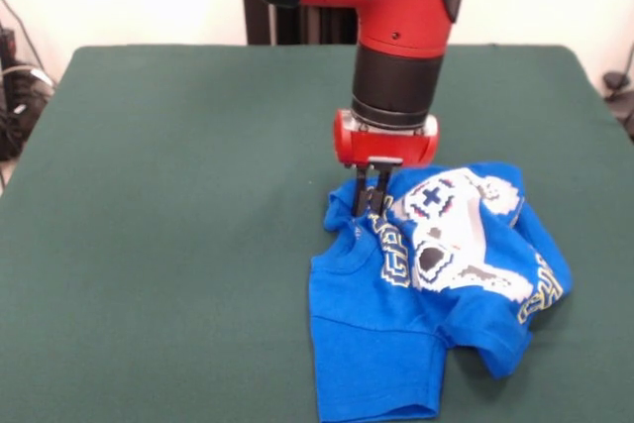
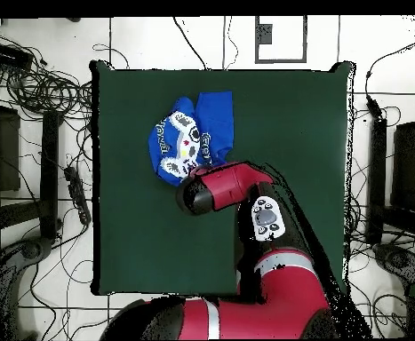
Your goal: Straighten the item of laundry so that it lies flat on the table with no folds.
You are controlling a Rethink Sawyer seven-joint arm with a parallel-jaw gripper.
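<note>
The item of laundry (image 1: 436,294) is a bright blue T-shirt with a white-grey controller print, lying crumpled and folded over itself on the right side of the green table (image 1: 178,195). My gripper (image 1: 370,207) has come straight down onto the shirt's far left edge. Its two black fingers (image 1: 359,195) stand close together, pinching a bunched bit of blue fabric. In the overhead view the shirt (image 2: 191,135) lies in the upper middle of the table (image 2: 291,133), and the arm's red head (image 2: 218,188) hides the gripper.
Cables and dark equipment (image 2: 33,89) lie on the floor around the table. The table runs out of the picture just below the shirt's hem (image 1: 376,413) in the front view.
</note>
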